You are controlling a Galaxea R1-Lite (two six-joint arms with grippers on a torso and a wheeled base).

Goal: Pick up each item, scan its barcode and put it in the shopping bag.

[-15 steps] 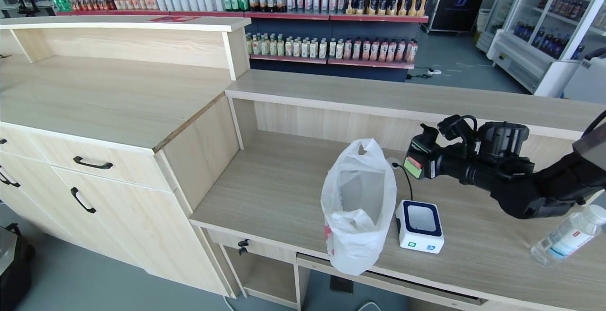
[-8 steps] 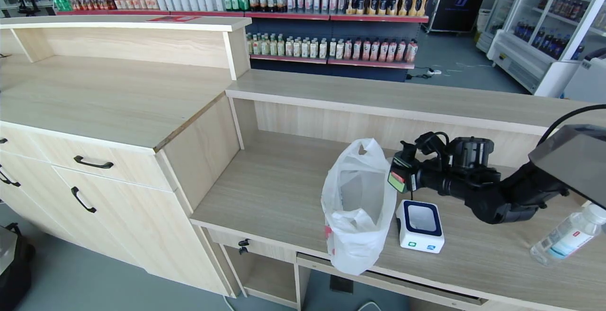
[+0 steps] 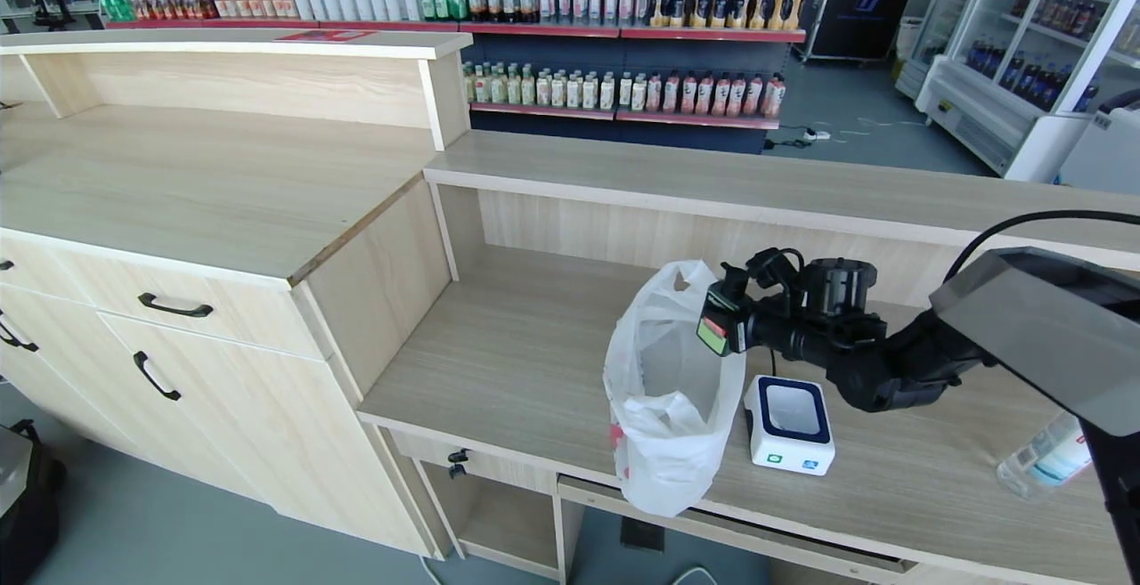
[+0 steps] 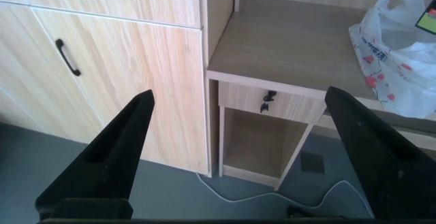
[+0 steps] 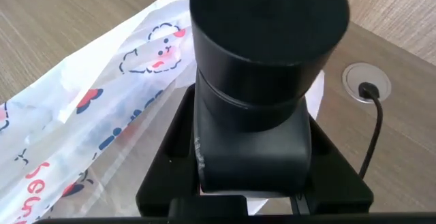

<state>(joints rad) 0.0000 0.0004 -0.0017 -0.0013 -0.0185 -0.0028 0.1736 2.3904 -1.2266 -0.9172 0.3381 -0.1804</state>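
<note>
Shopping bag (image 3: 674, 389): thin white translucent plastic with small printed figures, crumpled. It stands upright on the table (image 3: 534, 362), mouth open. Contents cannot be made out.

Right gripper (image 3: 741, 332): clamped on a dark item (image 3: 713, 333), held above the table at the bag's upper rim, on the scanner side. The item has a round black cap (image 5: 266, 67) over a broader squarish body, with a green-and-red label facing the bag.

Scanner (image 3: 791, 425): white, boxy, rounded corners, dark-framed window. It sits just beside the bag.

Clear plastic bottle (image 3: 1038, 460): stands upright near the table's right end.

Table: pale wood grain, matte.

Left gripper (image 4: 238, 149): fingers spread wide, holding nothing, low before the table's front.
</note>
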